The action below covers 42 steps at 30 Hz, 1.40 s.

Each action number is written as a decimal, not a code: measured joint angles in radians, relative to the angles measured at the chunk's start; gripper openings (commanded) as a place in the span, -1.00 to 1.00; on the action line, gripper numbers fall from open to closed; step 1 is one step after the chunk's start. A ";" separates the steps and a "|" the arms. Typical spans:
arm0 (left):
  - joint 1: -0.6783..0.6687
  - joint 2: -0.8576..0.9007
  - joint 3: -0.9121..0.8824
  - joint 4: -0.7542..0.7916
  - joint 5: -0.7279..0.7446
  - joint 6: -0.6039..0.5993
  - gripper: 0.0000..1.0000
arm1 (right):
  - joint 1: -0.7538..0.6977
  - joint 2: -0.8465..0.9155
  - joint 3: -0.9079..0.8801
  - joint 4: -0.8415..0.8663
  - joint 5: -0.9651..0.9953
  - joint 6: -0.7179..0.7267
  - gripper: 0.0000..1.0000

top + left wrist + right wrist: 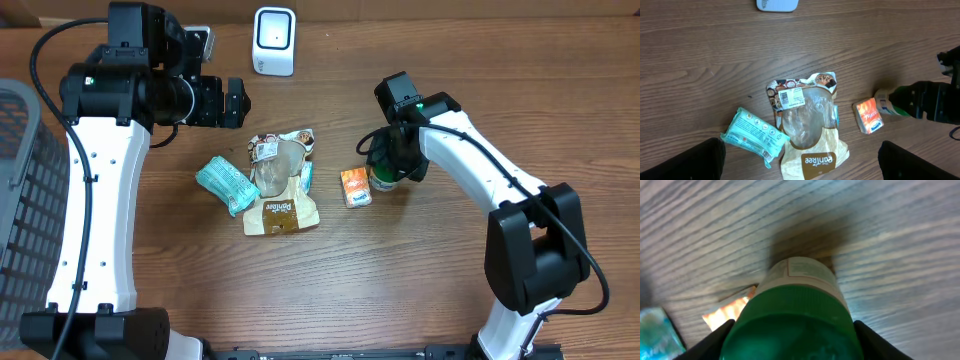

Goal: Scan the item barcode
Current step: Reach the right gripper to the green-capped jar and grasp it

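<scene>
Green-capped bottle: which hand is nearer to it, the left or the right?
Right. The right hand is directly at the green-capped bottle, with its fingers on both sides of it. The left hand is far off, on the other side of the snack bag.

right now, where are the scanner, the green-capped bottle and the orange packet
scanner (274,40), overhead view, middle of its white front face
green-capped bottle (795,330), right wrist view, on the green cap
orange packet (868,115), left wrist view, centre of its orange top face
</scene>
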 measured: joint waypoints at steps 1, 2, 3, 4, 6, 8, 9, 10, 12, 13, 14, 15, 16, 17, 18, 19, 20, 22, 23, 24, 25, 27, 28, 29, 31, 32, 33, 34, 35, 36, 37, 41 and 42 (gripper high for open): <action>0.000 0.000 0.000 0.000 0.000 0.000 0.99 | 0.000 0.000 0.000 0.001 0.000 -0.020 0.08; 0.000 0.000 0.000 0.000 0.000 0.000 0.99 | 0.000 0.000 0.000 0.004 0.000 -0.039 0.08; 0.000 0.000 0.000 0.000 0.000 0.000 0.99 | 0.000 0.000 0.000 0.004 0.000 -0.066 0.08; 0.000 0.000 0.000 0.000 0.000 0.000 0.99 | 0.000 0.000 0.000 0.005 -0.001 -0.108 0.08; 0.000 0.000 0.000 0.000 0.000 0.000 0.99 | 0.000 0.000 0.000 0.013 -0.001 -0.218 0.09; 0.000 0.000 0.000 0.000 0.000 0.000 0.99 | 0.000 0.000 0.000 0.023 -0.001 -0.299 0.09; 0.000 0.000 0.000 0.000 0.000 0.000 0.99 | 0.000 0.000 0.000 0.029 -0.001 -0.359 0.09; 0.000 0.000 0.000 0.000 0.000 0.000 0.99 | 0.000 0.000 0.000 0.033 -0.001 -0.419 0.09; 0.000 0.000 0.000 0.000 0.000 0.000 0.99 | 0.000 0.001 0.000 0.044 -0.002 -0.557 0.09; 0.000 0.000 0.000 0.000 0.000 0.000 0.99 | 0.000 0.001 0.000 0.050 -0.001 -0.619 0.09; 0.000 0.000 0.000 0.000 0.000 0.000 0.99 | 0.000 0.001 0.000 0.052 -0.001 -0.680 0.09; 0.000 0.000 0.000 0.000 0.000 0.000 1.00 | 0.000 0.001 0.000 0.051 -0.002 -0.759 0.09; 0.000 0.000 0.000 0.000 0.000 0.000 0.99 | 0.000 0.001 0.000 0.051 -0.002 -0.800 0.10; 0.000 0.000 0.000 0.000 0.000 0.000 0.99 | 0.000 0.001 0.000 0.050 -0.002 -0.877 0.12; 0.000 0.000 0.000 0.000 0.000 0.000 0.99 | 0.000 0.001 0.000 0.050 -0.002 -0.942 0.15; 0.000 0.000 0.000 0.000 0.000 0.000 0.99 | 0.000 0.001 0.000 0.051 -0.004 -0.997 0.18; 0.000 0.000 0.000 0.000 0.000 0.000 0.99 | 0.000 0.001 0.000 0.053 -0.005 -1.060 0.22; 0.000 0.000 0.000 0.000 0.000 0.000 0.99 | 0.000 0.001 0.000 0.059 -0.006 -1.120 0.27; 0.000 0.000 0.000 0.000 0.000 0.000 0.99 | 0.000 0.001 0.000 0.062 -0.007 -1.141 0.32; 0.000 0.000 0.000 0.000 0.000 0.000 0.99 | 0.000 0.001 0.000 0.063 -0.010 -1.145 0.37; 0.000 0.000 0.000 0.000 0.000 0.000 0.99 | 0.000 0.001 0.000 0.063 -0.013 -1.148 0.43; 0.000 0.000 0.000 0.000 0.000 0.000 0.99 | 0.000 0.005 0.013 0.045 -0.024 -1.122 0.52; 0.000 0.000 0.000 0.000 0.000 0.000 0.99 | 0.000 0.007 0.029 0.032 -0.028 -1.093 0.53; 0.000 0.000 0.000 0.000 0.000 0.000 0.99 | 0.000 0.009 0.043 0.026 -0.031 -1.078 0.55; 0.000 0.000 0.000 0.000 0.000 0.000 0.99 | 0.000 0.010 0.084 0.003 -0.036 -1.015 0.59; 0.000 0.000 0.000 0.000 0.000 0.000 0.99 | 0.000 0.010 0.101 -0.005 -0.040 -0.994 0.63; 0.000 0.000 0.000 0.000 0.000 0.000 0.99 | 0.000 0.010 0.116 -0.010 -0.046 -0.970 0.64; 0.000 0.000 0.000 0.000 0.000 0.000 0.99 | 0.000 0.010 0.124 -0.018 -0.053 -0.955 0.64; 0.000 0.000 0.000 0.000 0.000 0.000 0.99 | 0.000 0.010 0.126 -0.026 -0.059 -0.941 0.66; 0.000 0.000 0.000 0.000 0.000 0.000 0.99 | 0.000 0.010 0.126 -0.034 -0.065 -0.930 0.69; 0.000 0.000 0.000 0.000 0.000 0.000 0.99 | 0.000 0.010 0.123 -0.036 -0.073 -0.917 0.69; 0.000 0.000 0.000 0.000 0.000 0.000 0.99 | 0.000 0.010 0.100 -0.019 -0.084 -0.896 0.70; 0.000 0.000 0.000 0.000 0.000 0.000 0.99 | 0.000 0.010 0.092 -0.010 -0.083 -0.892 0.70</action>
